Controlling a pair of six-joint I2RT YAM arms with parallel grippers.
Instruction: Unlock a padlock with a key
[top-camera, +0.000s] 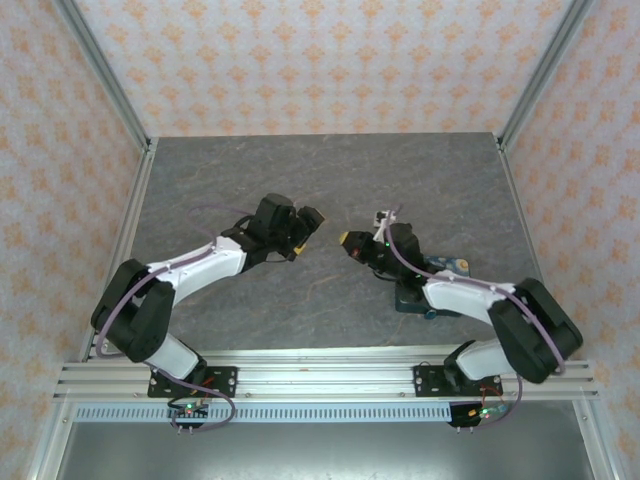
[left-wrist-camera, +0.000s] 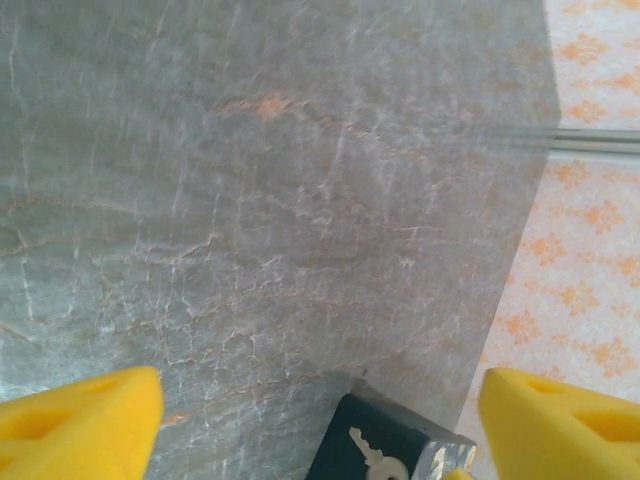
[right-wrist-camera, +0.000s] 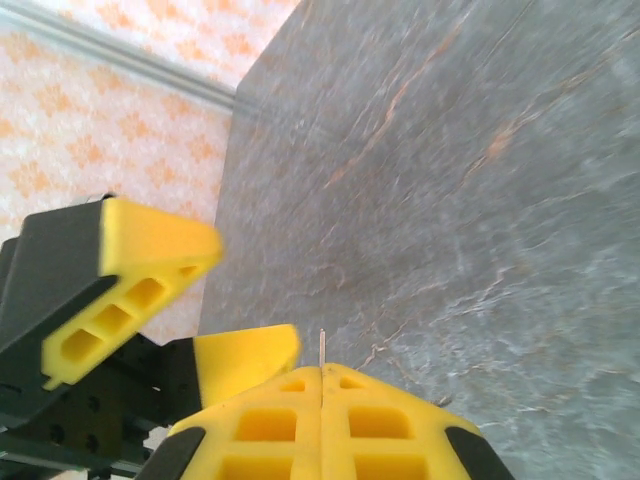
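Observation:
The padlock (top-camera: 448, 266) lies at the near right of the table, half under my right arm, its painted top showing. In the left wrist view its dark teal side (left-wrist-camera: 345, 445) sits at the bottom edge, and a pale key-shaped form (left-wrist-camera: 375, 455) shows against it. My left gripper (top-camera: 308, 233) hangs above mid-table, its yellow fingers (left-wrist-camera: 80, 425) spread wide and open with nothing between them. Facing it a short way to the right, my right gripper (top-camera: 347, 240) is shut. A thin metal tip of the key (right-wrist-camera: 322, 345) sticks out between its closed pads (right-wrist-camera: 322, 372).
The grey stone tabletop (top-camera: 320, 170) is bare behind the grippers. Patterned walls with metal posts (top-camera: 110, 80) close in the left, back and right. The left gripper's fingers (right-wrist-camera: 130, 270) show close beside my right gripper. An aluminium rail (top-camera: 320, 380) runs along the near edge.

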